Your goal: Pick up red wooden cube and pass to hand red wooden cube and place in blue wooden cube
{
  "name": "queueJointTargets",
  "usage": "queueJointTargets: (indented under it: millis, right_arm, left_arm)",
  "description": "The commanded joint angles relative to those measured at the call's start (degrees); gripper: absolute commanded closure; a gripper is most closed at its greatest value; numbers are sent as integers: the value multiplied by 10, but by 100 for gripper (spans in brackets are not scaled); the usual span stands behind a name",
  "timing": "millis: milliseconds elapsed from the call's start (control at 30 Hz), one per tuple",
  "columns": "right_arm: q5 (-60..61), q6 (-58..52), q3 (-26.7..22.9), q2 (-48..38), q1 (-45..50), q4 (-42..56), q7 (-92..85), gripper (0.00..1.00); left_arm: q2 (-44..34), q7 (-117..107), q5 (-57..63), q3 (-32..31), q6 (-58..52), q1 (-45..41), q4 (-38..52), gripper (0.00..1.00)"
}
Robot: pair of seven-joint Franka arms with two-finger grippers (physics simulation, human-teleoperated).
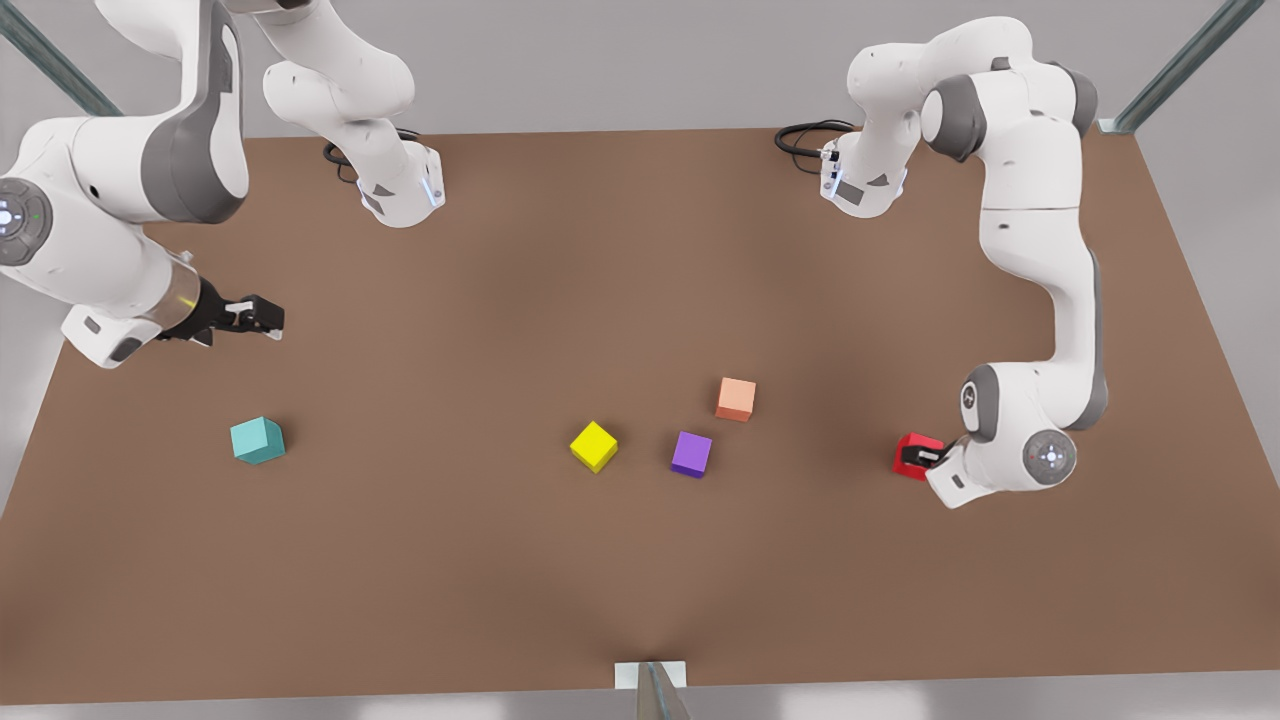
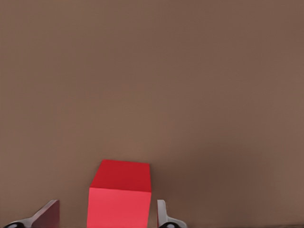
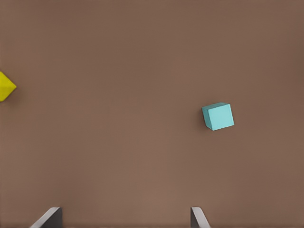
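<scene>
Your left hand (image 1: 922, 457), at the front view's right, is down on the table (image 1: 560, 300) with its fingers (image 2: 161, 213) spread either side of the red wooden cube (image 1: 912, 453), small gaps showing, so it straddles the cube but does not grip yet. That low, centred pose suits a squeeze. Your right hand (image 1: 262, 315) waits open and empty at the front view's left, hovering above the blue wooden cube (image 1: 257, 440), likely ready to receive the pass near its drop spot
</scene>
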Motion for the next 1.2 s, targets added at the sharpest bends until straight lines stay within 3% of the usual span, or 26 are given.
queueJointTargets:
  millis: [0, 500, 533, 633, 733, 800, 867, 900, 1000, 1067, 1167]
  right_arm:
    - [1, 0, 0, -1, 1, -1, -4, 0]
    - [1, 6, 0, 1, 3, -24, -4, 0]
    - [1, 6, 0, 1, 3, -24, -4, 0]
    - [1, 6, 0, 1, 2, -24, -4, 0]
    - [1, 5, 0, 1, 1, -24, -7, 0]
    - [3, 5, 2, 13, 6, -19, -17, 0]
    - [112, -4, 3, 75, 0, 8, -191, 0]
    - [240, -36, 0, 153, -12, 40, -299, 0]
    - [425, -41, 26, 330, -6, 190, -520, 0]
    - [496, -20, 34, 382, -5, 207, -710, 0]
    - [569, 23, 39, 412, -5, 200, -971, 0]
  left_arm:
    - [-1, 183, 2, 1, 60, 1, -20, 0]
    - [28, 170, -3, 4, 86, -3, -51, 0]
    - [28, 169, -3, 4, 86, -4, -50, 2]
    - [27, 157, -3, 4, 85, -5, -50, 29]
    - [19, 109, -3, 1, 77, -7, -49, 32]
    - [18, 67, -76, -8, -18, 0, -6, 32]
    - [17, -34, -156, -17, -198, -3, 95, 32]
    - [18, -130, -174, -75, -255, -2, 153, 32]
    - [49, -300, -414, -208, -209, -3, 183, 32]
    - [119, -234, -526, -224, -198, 1, 205, 32]
    - [159, -211, -575, -226, -195, 0, 252, 32]
